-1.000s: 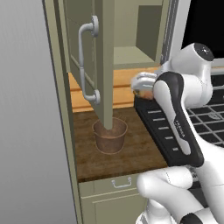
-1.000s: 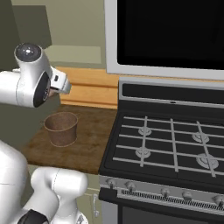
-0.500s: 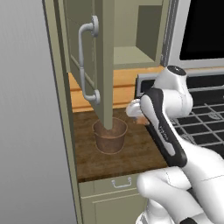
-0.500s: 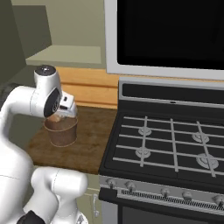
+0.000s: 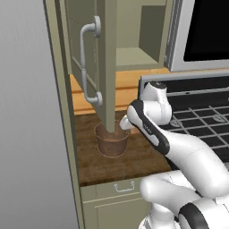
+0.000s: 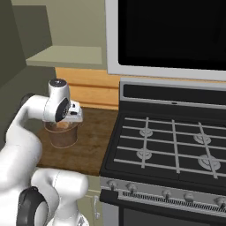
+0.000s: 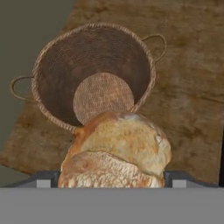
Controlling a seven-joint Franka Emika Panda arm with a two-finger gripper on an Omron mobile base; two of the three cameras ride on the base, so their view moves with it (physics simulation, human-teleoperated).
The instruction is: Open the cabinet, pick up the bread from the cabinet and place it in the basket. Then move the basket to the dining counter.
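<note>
1. Between the tool's (image 7: 112, 177) spread fingers, a crusty bread loaf (image 7: 118, 151) is being gripped.
2. Just beneath the tool, the wicker basket (image 7: 94, 72) is sitting upright on the wooden counter (image 7: 192, 87).

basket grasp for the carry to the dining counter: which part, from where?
Judgement call: take the basket by its rim, from straight above, one finger inside the wall. It stands upright with its mouth open, and the wall tapers down, so a side pinch could slip. The gripper holds the bread over it; pick the rim away from where the loaf lands.
</note>
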